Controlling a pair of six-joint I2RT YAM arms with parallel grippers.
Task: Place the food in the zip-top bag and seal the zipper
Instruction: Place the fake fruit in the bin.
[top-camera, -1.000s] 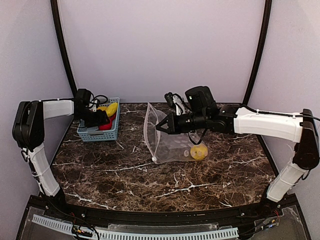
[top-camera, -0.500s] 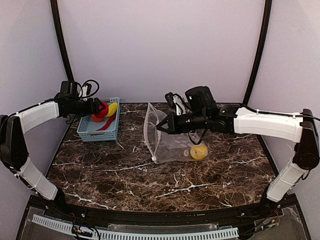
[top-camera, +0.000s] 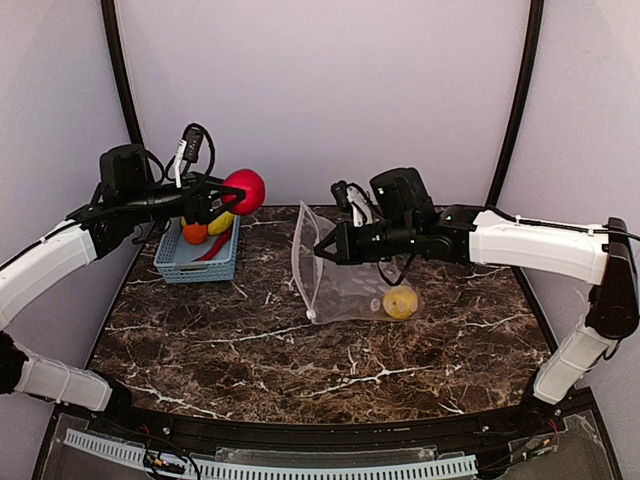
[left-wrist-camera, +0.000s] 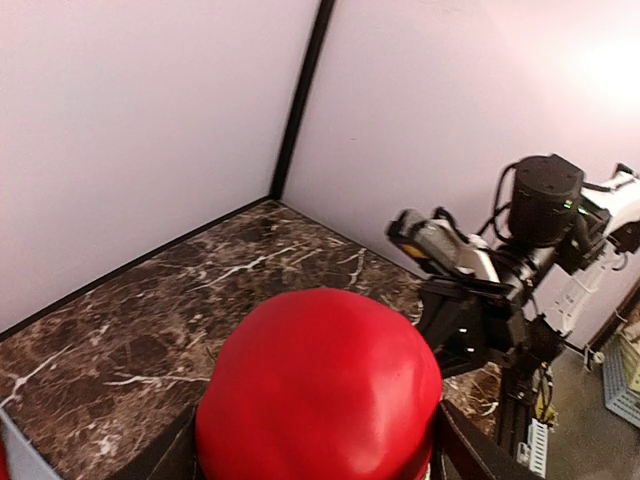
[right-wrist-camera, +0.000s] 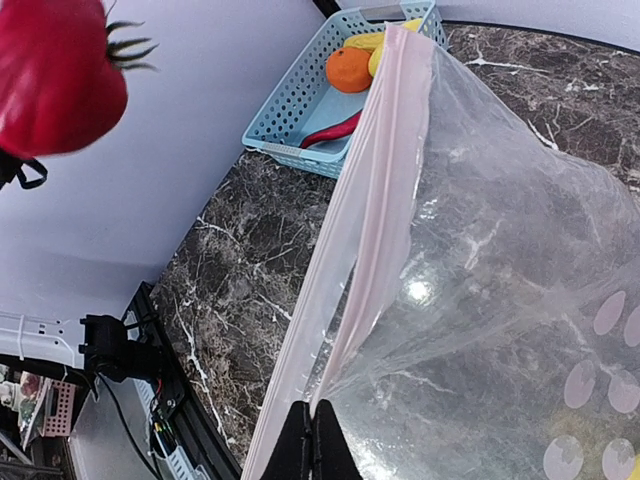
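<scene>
My left gripper (top-camera: 236, 196) is shut on the round red piece (top-camera: 245, 190) and holds it in the air above the basket's right end. In the left wrist view that red piece (left-wrist-camera: 320, 390) fills the space between my fingers (left-wrist-camera: 470, 450). The zip-top bag (top-camera: 350, 280) stands on the table with its mouth to the left. My right gripper (top-camera: 322, 251) is shut on the bag's upper mouth edge and holds it up. The pink zipper (right-wrist-camera: 375, 180) gapes slightly. A yellow piece (top-camera: 400, 301) lies inside the bag.
The blue slatted basket (top-camera: 190, 262) sits at the back left. It holds an orange ball (top-camera: 194, 232), a yellow piece (top-camera: 222, 222) and a long red chili (top-camera: 212, 250). Dark marble table (top-camera: 300, 370) spreads in front. Purple walls close the back and sides.
My left arm has risen out of the basket with the red piece and carried it up and to the right. The right gripper and bag have hardly moved.
</scene>
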